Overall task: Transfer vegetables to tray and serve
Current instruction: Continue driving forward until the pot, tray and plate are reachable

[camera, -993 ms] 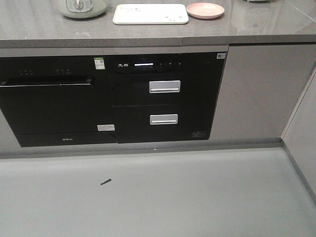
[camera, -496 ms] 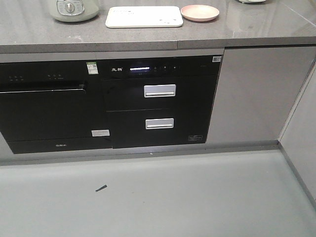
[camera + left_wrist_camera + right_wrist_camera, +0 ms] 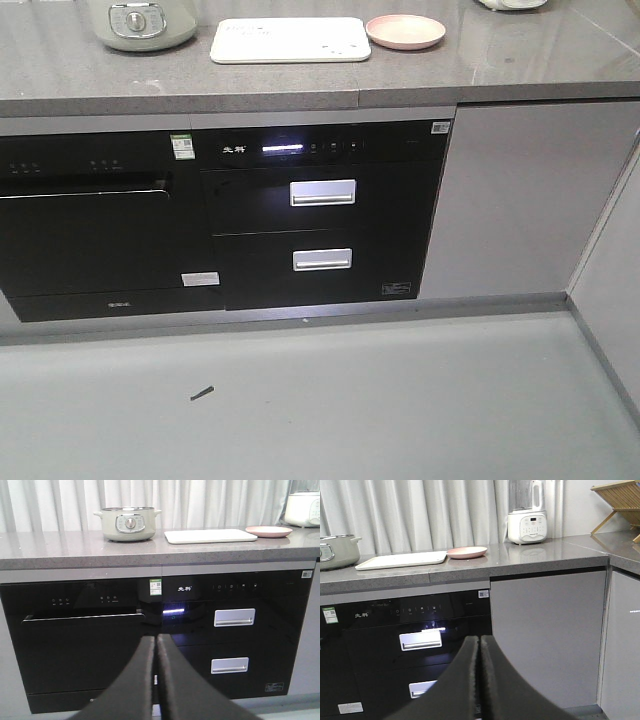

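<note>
Both closed, left hand (image 3: 156, 639), right hand (image 3: 479, 640), tray (image 3: 290, 40) beside plate (image 3: 405, 31)

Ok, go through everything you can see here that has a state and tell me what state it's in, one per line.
Left gripper: jaws shut, holding nothing.
Right gripper: jaws shut, holding nothing.
Tray: flat on the counter, nothing on it.
Pink plate: beside the tray, looks empty.
Upper drawer: closed.
Lower drawer: closed.
Left appliance door: closed.
Control panel: lit.
</note>
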